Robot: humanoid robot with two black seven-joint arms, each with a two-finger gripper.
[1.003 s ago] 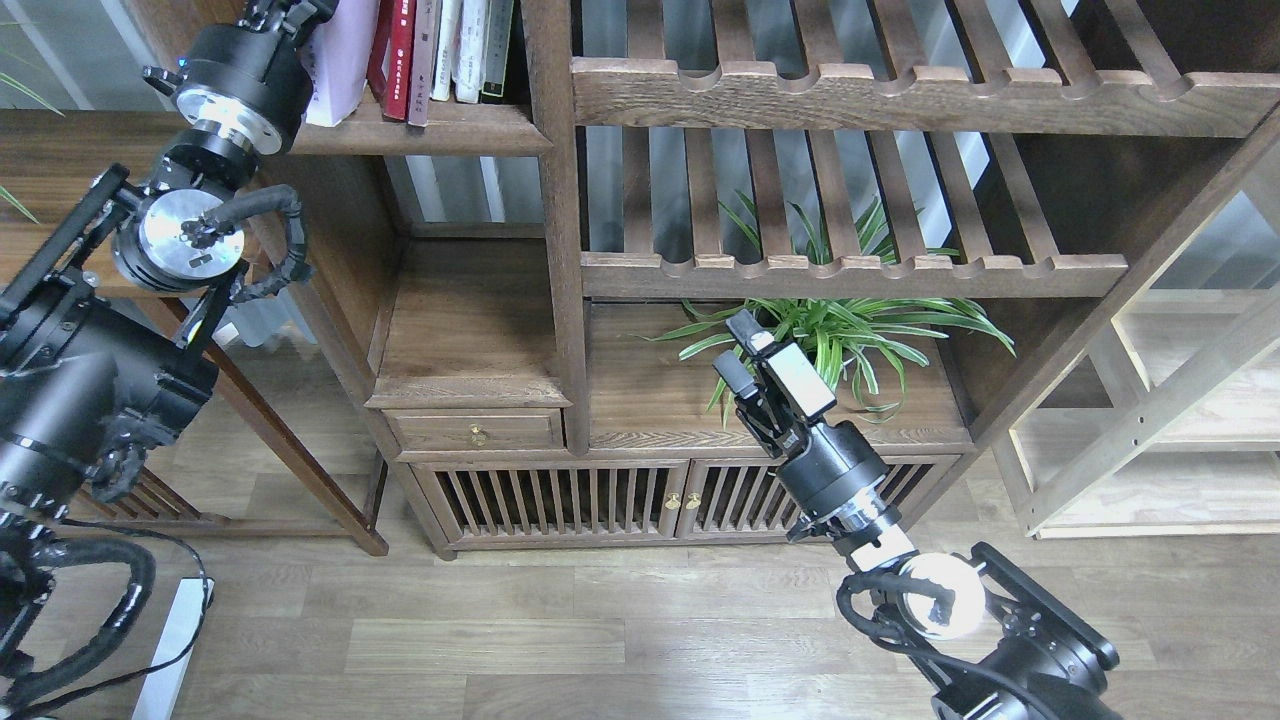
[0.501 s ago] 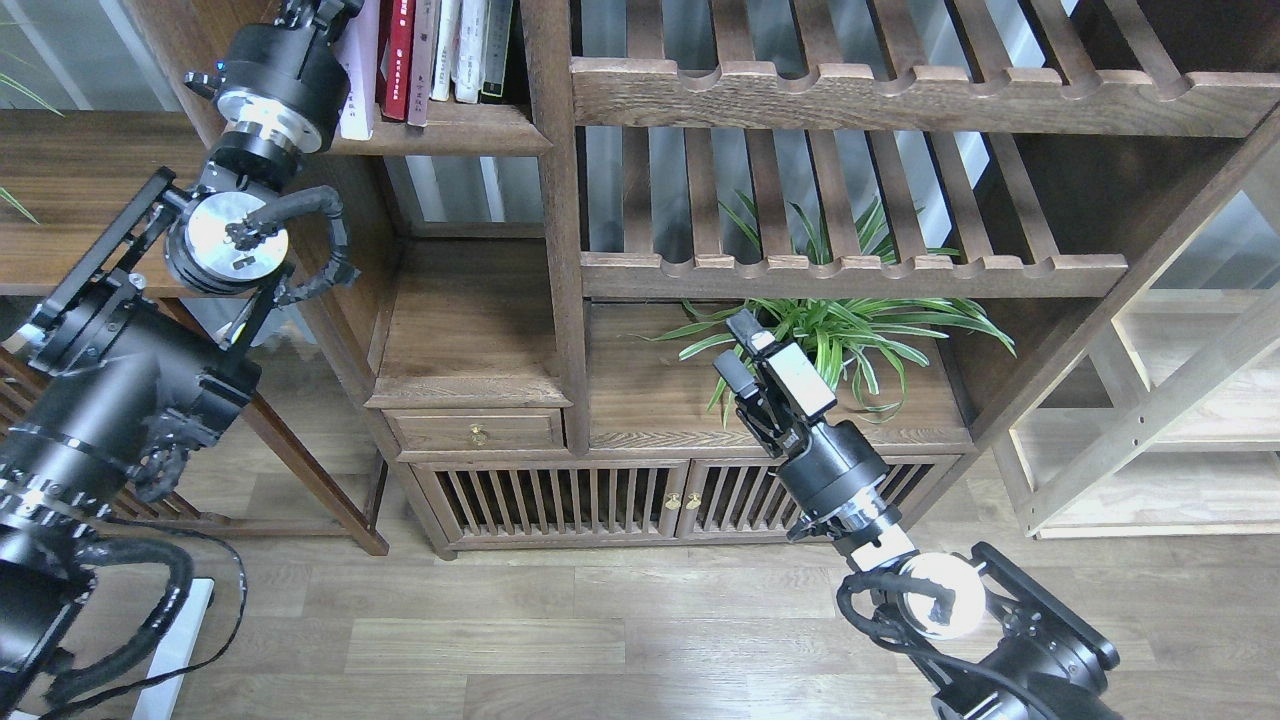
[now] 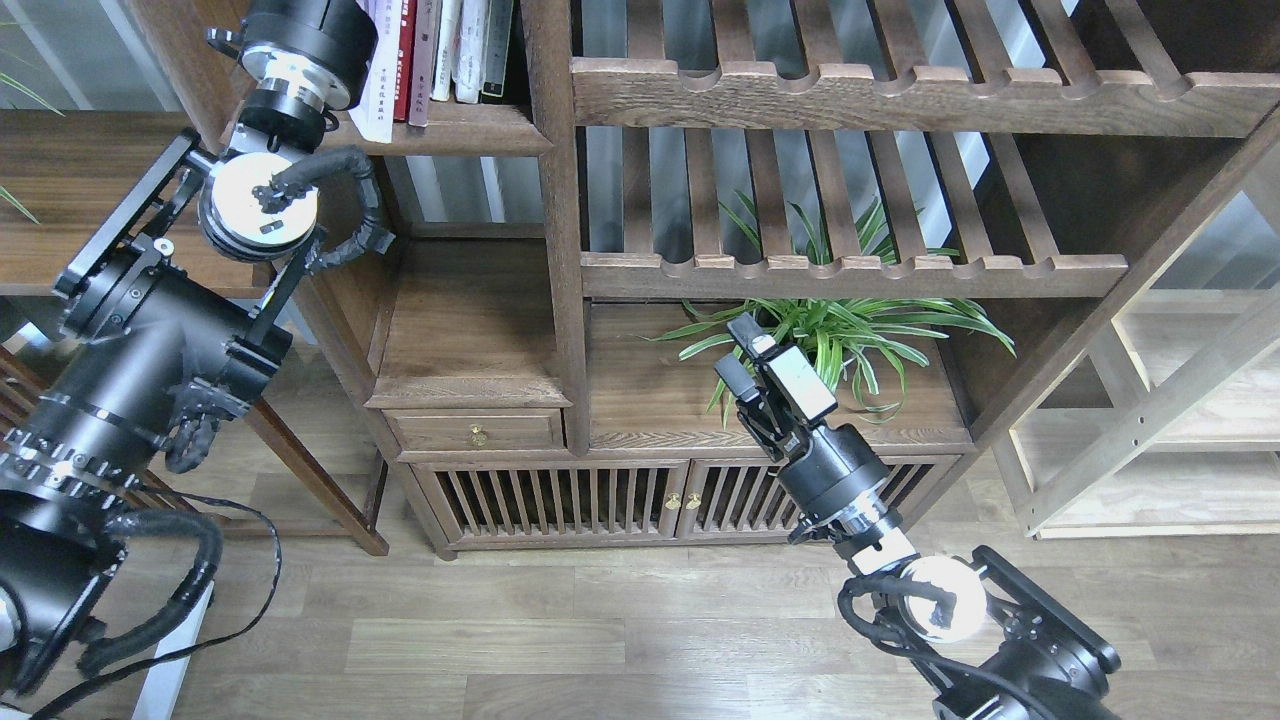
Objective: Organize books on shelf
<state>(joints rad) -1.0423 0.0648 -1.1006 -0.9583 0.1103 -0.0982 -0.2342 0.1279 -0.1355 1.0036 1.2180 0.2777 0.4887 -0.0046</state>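
Note:
The shelf [image 3: 455,130] is a dark-brown board at the top left, and a row of books stands on it. A white-lilac book [image 3: 379,108] is at the left end of the row, against a red one [image 3: 404,60]. Paler spines [image 3: 468,50] stand to the right of those. My left arm's wrist [image 3: 300,45] rises right in front of the white-lilac book. Its fingers are cut off by the top edge, so whether they touch or hold a book stays hidden. My right gripper [image 3: 738,350] hangs open and empty in front of the lower cabinet.
A green plant [image 3: 850,330] sits on the cabinet top [image 3: 650,400] just behind my right gripper. Slatted racks with scalloped rails [image 3: 850,275] fill the bookcase's right side. An upright post [image 3: 560,200] bounds the shelf on its right. A side table [image 3: 70,180] stands at the left.
My left arm has moved up and to the right. The white-lilac book has gone with it, from leaning at the left to standing against the red book. The right arm has barely moved.

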